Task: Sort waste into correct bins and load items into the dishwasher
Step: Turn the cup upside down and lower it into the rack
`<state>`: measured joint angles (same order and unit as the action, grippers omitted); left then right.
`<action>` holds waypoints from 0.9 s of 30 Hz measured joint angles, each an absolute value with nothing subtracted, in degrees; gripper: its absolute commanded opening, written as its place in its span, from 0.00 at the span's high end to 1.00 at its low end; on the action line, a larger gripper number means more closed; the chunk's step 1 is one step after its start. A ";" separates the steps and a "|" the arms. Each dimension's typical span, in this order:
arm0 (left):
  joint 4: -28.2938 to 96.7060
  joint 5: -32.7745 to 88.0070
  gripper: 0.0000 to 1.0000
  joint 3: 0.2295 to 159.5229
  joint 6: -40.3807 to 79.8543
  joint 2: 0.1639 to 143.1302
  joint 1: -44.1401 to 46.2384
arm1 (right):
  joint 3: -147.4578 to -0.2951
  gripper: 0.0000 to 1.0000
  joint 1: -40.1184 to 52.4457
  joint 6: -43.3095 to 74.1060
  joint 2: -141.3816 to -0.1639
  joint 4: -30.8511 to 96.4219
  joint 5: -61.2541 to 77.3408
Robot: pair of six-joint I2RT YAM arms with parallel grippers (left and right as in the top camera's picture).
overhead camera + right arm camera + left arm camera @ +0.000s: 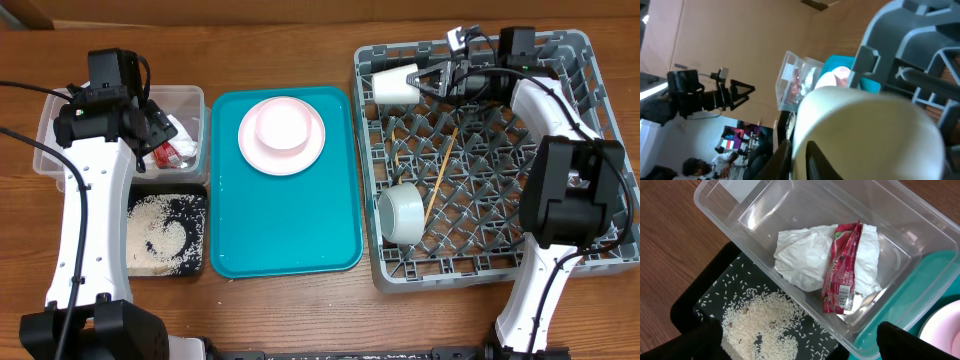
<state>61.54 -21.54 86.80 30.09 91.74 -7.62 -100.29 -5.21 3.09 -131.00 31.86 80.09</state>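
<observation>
Right gripper (432, 78) reaches across the grey dish rack (364, 170) to its far left corner, jaws nearly together on the rim of the small cream cup (396, 85). The cup is held on its side above the pegs. The right wrist view shows thin dark fingers (784, 159) either side of the cup wall. That looks like the cup being set down for washing, though I cannot tell how firm the grip is.

Left gripper (800, 335) hangs wide open over the clear plastic tub (740, 210) and holds nothing. The crumpled white napkin (800, 260) and the red printed wrapper (840, 270) lie inside the tub, so dry rubbish seems sorted there. Rice grains (765, 320) are spread in the black tray (715, 295) just beside it.

1 pale bowl (403, 213) and 2 wooden chopsticks (440, 175) already rest in the rack. The pale pink plate (250, 140) sits on the teal tray (290, 230), not yet loaded.

The wrapper carries a white label patch, but its print is too small to read. No brand name is legible anywhere.
</observation>
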 measured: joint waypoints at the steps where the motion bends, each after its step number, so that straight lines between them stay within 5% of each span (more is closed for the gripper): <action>1: 61.52 -21.54 0.00 86.80 30.09 91.74 -7.62 | -100.01 0.87 -5.21 3.14 -131.00 31.73 79.92; 27: 61.54 -21.39 0.00 86.83 30.09 91.74 -7.62 | -98.87 0.88 -11.29 3.14 -131.02 45.06 76.27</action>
